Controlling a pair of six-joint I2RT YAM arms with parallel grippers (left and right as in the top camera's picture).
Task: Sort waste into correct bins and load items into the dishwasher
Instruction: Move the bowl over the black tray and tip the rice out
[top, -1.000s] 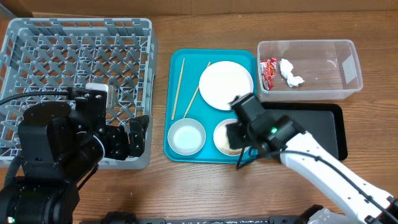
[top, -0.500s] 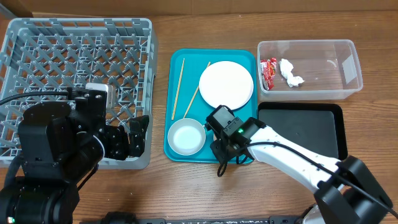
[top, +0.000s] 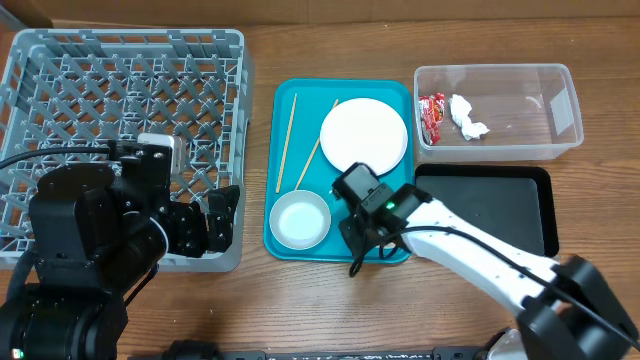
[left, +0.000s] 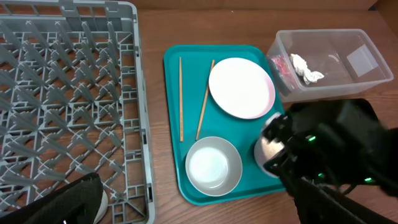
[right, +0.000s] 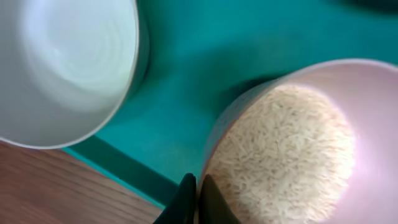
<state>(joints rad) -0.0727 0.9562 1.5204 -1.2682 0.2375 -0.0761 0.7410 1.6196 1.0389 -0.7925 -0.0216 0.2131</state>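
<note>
Rice (right: 286, 155), a grainy white heap, fills one small round cup (right: 357, 78) whose rim the right gripper (right: 198, 198) pinches, on a smooth teal tray (right: 186, 74). One glossy bowl (right: 68, 62) sits beside it; beyond, one round plate (top: 363, 136), two thin wooden chopsticks (top: 287, 140). Left gripper (top: 208, 224) spread.

Brown wooden table (top: 300, 310), grain running sideways, evenly lit

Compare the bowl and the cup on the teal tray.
The bowl is empty; the cup holds rice. The bowl is about as wide as the cup. The bowl stands free; the right pincer pinches the cup's rim. Both are round, pale, upright on the teal tray.
</note>
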